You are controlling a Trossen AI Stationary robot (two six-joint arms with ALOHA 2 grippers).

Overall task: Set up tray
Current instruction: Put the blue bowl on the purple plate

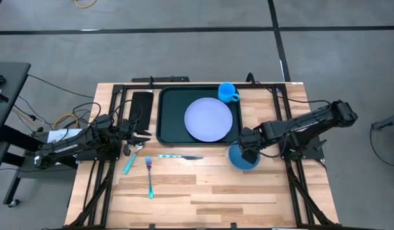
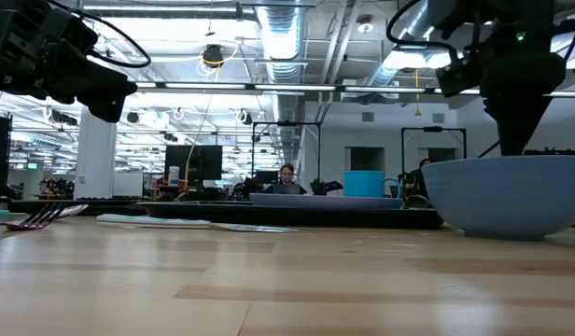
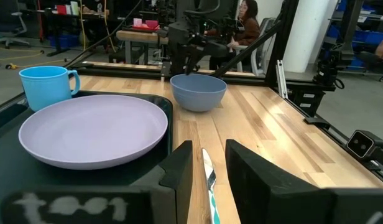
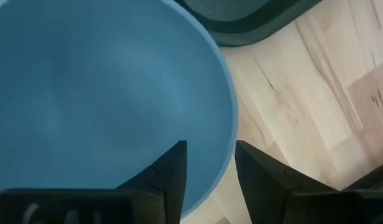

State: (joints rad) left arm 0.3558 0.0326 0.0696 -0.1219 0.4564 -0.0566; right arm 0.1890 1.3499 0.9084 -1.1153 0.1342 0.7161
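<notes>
The dark green tray (image 1: 168, 121) lies at the table's far middle. On it rest a lavender plate (image 1: 208, 119) and, in its far right corner, a blue cup (image 1: 228, 92). A blue bowl (image 1: 243, 160) stands on the wood by the tray's near right corner. My right gripper (image 4: 210, 171) is open just above the bowl. One finger is over the inside and one is outside the rim (image 4: 227, 155), with a gap showing on both sides. My left gripper (image 1: 137, 138) is open and raised off the table left of the tray, above a teal-handled spoon (image 1: 130, 163).
A knife (image 1: 179, 156) and a blue-handled fork (image 1: 149, 176) lie on the wood near the tray's near edge. A small black rectangle (image 1: 141, 107) sits left of the tray. The nearest strip of the table (image 1: 203, 204) is bare wood. People sit in the room beyond.
</notes>
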